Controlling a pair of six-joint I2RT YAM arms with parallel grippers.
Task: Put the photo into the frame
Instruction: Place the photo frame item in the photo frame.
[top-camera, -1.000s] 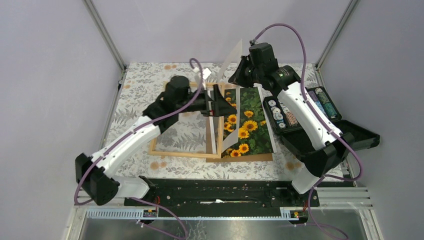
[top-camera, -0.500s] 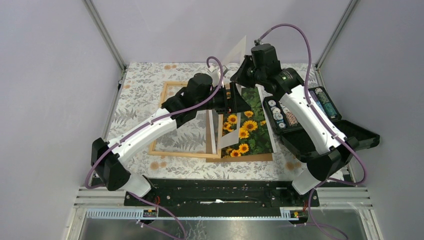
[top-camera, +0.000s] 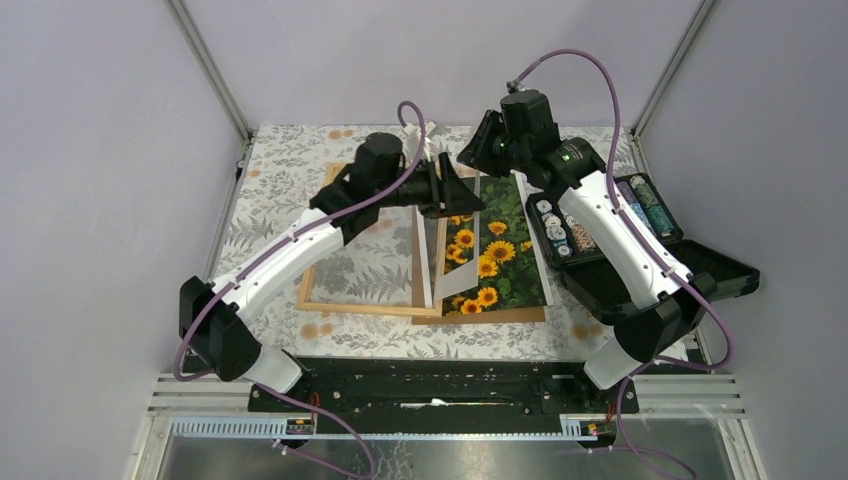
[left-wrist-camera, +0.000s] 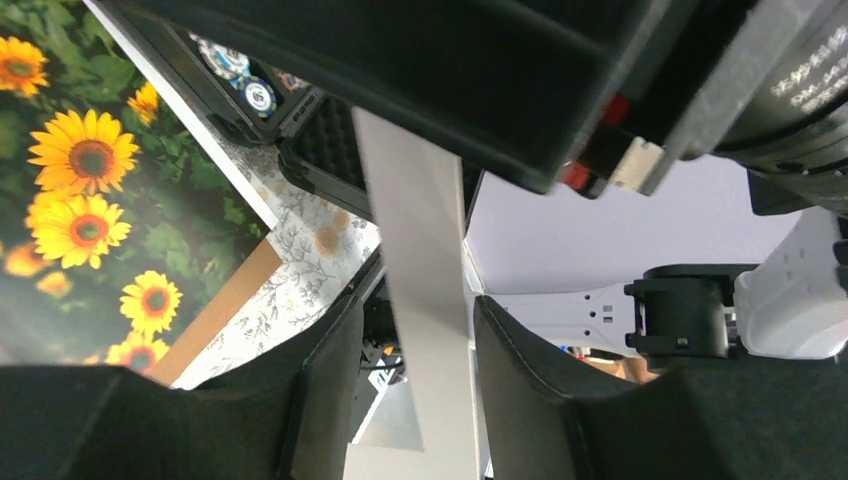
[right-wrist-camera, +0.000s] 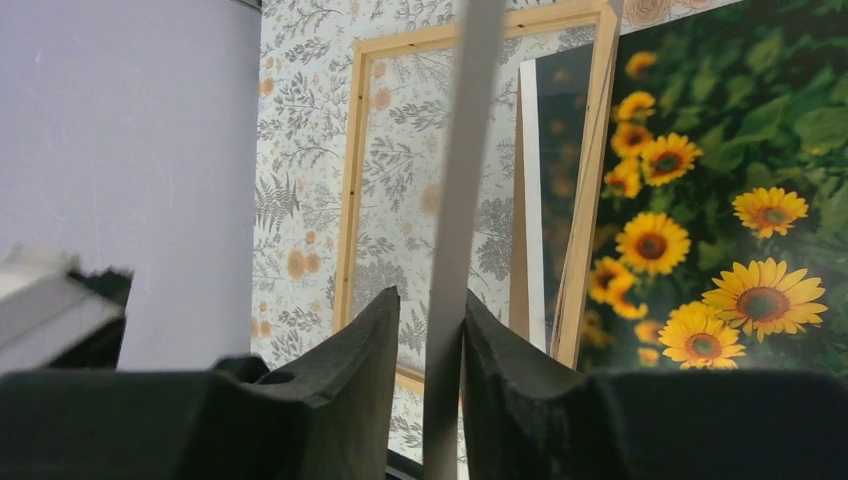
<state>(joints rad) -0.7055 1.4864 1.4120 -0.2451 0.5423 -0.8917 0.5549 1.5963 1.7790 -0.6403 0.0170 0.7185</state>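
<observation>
Since left & right jaws both stand part-open round the upright white mat (right-wrist-camera: 467, 150) over the frame (right-wrist-camera: 350, 170), prob. best to pinch w/ left b4 right backs off; photo (top-camera: 497, 255) lies flat partly under right side of frame.

This looked like a robotics lab test cell, not anyone's home. Plain lilac-grey wall panels (top-camera: 100, 150) closed in 3 sides, joined by bare aluminium posts (top-camera: 210, 68). A left arm (top-camera: 285, 260) and a right arm (top-camera: 620, 235) stood bolted to a black rail (top-camera: 440, 385) at the near edge, with purple cables (top-camera: 565, 51) looping off them. Only a leafy floral tablecloth (top-camera: 280, 190) softened the bench.
</observation>
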